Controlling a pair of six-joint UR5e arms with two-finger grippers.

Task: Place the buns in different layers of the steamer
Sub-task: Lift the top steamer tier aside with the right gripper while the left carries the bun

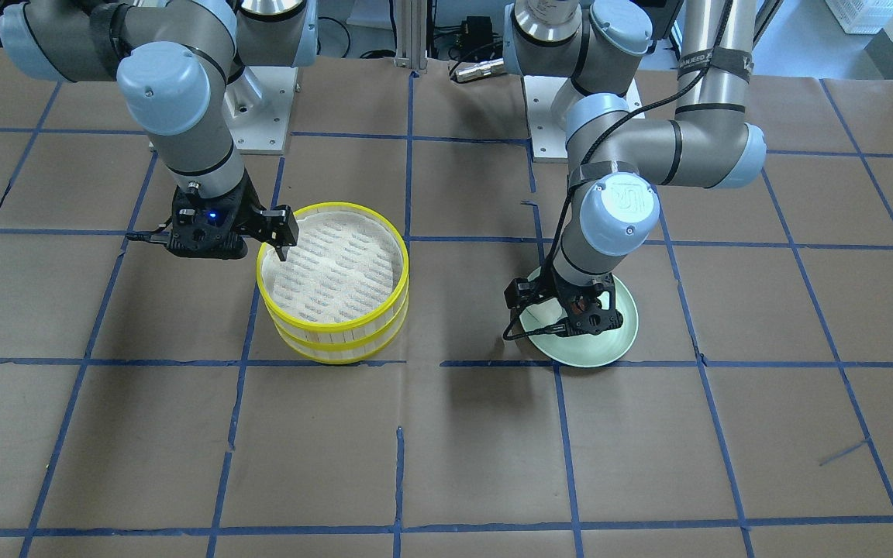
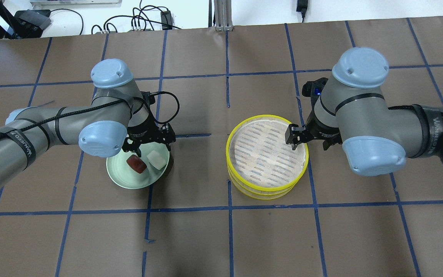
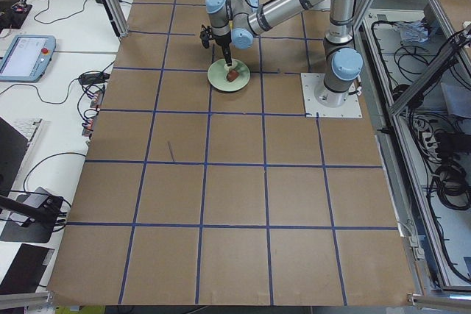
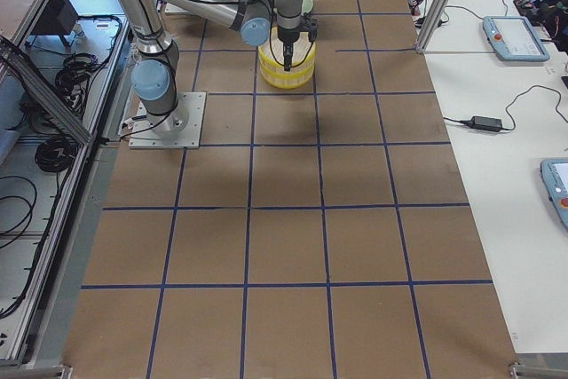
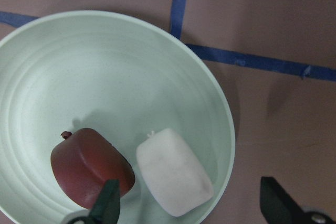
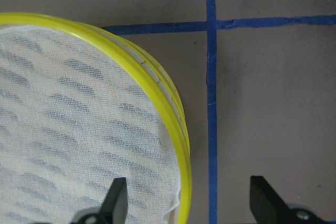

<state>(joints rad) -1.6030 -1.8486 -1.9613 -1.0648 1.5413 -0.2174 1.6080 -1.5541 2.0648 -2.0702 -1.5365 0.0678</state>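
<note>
The white bun and the dark reddish-brown bun lie side by side on the pale green plate. My left gripper hangs open just above them. In the left wrist view its fingertips stand either side of the white bun, with the brown bun beside it. The two steamer layers are stacked, and the top white liner holds nothing. My right gripper is open over the stack's rim, one finger inside and one outside.
The table is brown paper marked with a grid of blue tape. The plate and the steamer stack stand about one grid square apart. Cables and gear lie beyond the far edge.
</note>
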